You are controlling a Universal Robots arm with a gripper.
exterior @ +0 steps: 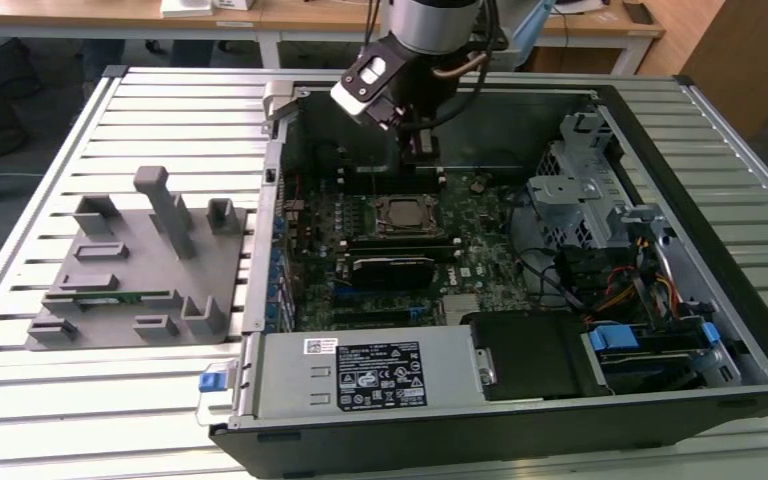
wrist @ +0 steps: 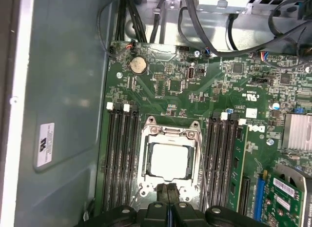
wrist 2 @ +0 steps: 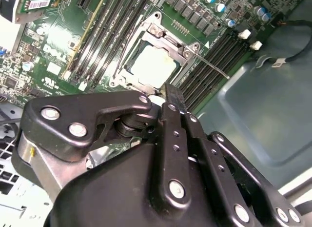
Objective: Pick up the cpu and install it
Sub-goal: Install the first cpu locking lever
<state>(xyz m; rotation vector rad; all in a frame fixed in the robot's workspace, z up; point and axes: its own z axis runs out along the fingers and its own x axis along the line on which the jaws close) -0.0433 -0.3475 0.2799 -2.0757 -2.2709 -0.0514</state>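
Note:
The cpu point(wrist: 169, 160) is a pale silvery square lying flat inside the socket's metal frame point(wrist: 144, 158) on the green motherboard point(wrist: 204, 85). It also shows in the second wrist view as the cpu point(wrist 2: 151, 66), and in the exterior view as the cpu point(exterior: 402, 212) in the middle of the open computer case. My gripper point(exterior: 420, 152) hangs above the board just behind the socket. Its black fingers point(wrist: 163, 194) are pressed together with nothing between them. In the second wrist view my gripper point(wrist 2: 173, 94) ends beside the socket's edge, apart from the chip.
A thin metal lever point(wrist 2: 214, 68) sticks out from the socket. Black memory slots point(wrist: 122, 158) flank it on both sides. The case walls point(exterior: 704, 250), cables point(exterior: 624, 290) and a drive cage point(exterior: 578, 190) crowd the exterior view's right. A grey fixture point(exterior: 144, 270) stands outside the case.

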